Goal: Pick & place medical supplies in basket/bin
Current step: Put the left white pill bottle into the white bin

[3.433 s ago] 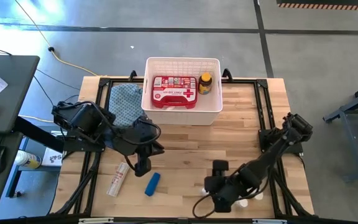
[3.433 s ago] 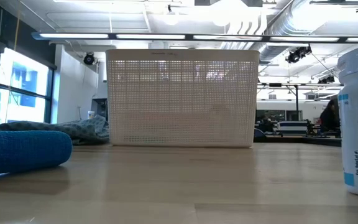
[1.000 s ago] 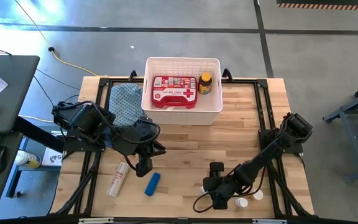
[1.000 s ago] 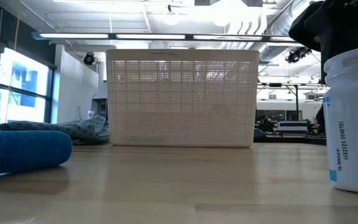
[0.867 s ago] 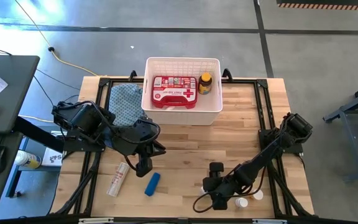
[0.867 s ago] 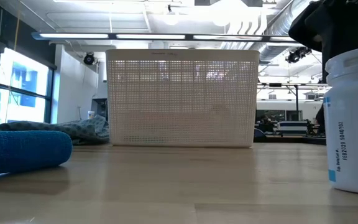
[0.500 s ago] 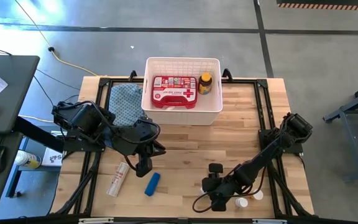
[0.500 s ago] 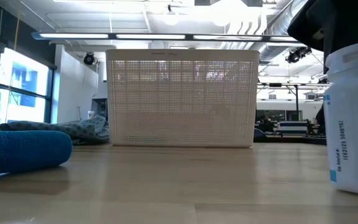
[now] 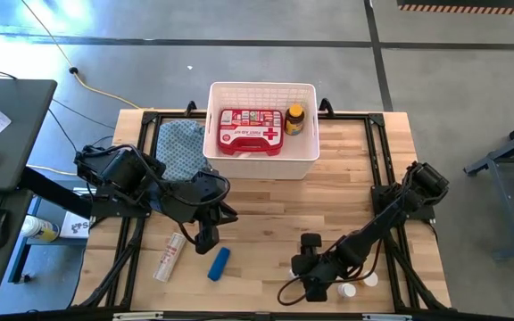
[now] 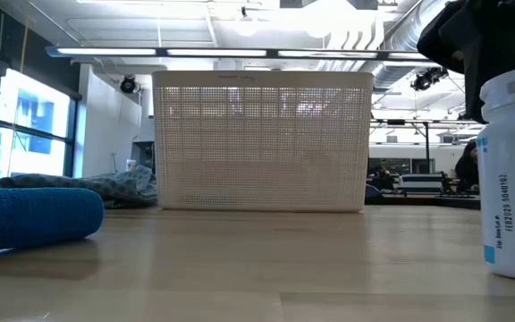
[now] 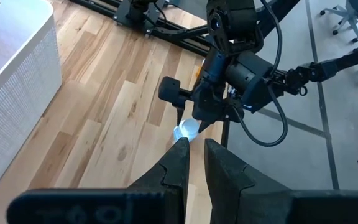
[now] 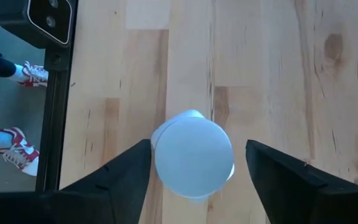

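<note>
**White cap between my right fingers**

Wooden table [image 9: 266, 214] from left to right, then. My left gripper [image 9: 206, 239] hangs over the near-left part, its fingers [image 11: 178, 163] drawn almost together with only a thin gap, holding nothing. Just beside it on the boards lie a white tube [image 9: 169, 257] and a blue tube [image 9: 219, 263]. Farther back on the left sits the blue patterned cloth [image 9: 178, 147], crumpled against the white basket [image 9: 307, 165], which stands at the far middle of the table. Inside it the red first-aid case [image 9: 251, 130] lies flat, with the amber bottle [image 9: 294, 119] at its right.

At the near right edge my right gripper [image 9: 314, 287] is low over the table — fingers [image 12: 120, 180] spread wide on either side of a small white pill bottle [image 12: 192, 154], seen cap-on from above. There is clear wood between the right finger and the bottle, so I have no hold on it. Two more white pill bottles [image 9: 348, 290] stand just to the right.
</note>
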You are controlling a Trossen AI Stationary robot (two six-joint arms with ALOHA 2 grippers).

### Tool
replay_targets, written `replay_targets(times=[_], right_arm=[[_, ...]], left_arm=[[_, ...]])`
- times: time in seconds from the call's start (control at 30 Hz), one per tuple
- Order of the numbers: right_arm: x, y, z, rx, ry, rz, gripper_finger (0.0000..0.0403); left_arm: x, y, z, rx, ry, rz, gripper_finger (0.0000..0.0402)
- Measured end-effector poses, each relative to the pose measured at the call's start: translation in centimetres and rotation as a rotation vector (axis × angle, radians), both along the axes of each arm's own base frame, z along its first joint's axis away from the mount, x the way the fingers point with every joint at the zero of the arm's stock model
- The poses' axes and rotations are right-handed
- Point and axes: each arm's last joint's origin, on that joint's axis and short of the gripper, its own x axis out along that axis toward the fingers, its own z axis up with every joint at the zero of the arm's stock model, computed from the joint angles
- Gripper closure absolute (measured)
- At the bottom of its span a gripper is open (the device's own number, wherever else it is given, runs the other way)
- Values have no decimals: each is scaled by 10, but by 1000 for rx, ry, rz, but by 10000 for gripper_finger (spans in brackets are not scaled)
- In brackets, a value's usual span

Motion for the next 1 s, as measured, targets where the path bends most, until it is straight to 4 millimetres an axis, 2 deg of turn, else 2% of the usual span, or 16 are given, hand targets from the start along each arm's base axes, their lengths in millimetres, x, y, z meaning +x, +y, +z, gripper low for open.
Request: replay_targets(times=[0.3, 0.53, 0.87, 1.0], right_arm=[[0, 0, 0, -4, 5, 0, 151], [0, 0, 0, -8, 1, -2, 176], [0, -1, 0, -12, 6, 18, 177], [0, -1, 0, -4, 11, 16, 193]], left_arm=[[0, 0, 0, -3, 0, 1, 316], [0, 0, 0, -3, 0, 1, 316], [0, 0, 0, -3, 0, 1, 316], [0, 0, 0, 3, 0, -4, 316]])
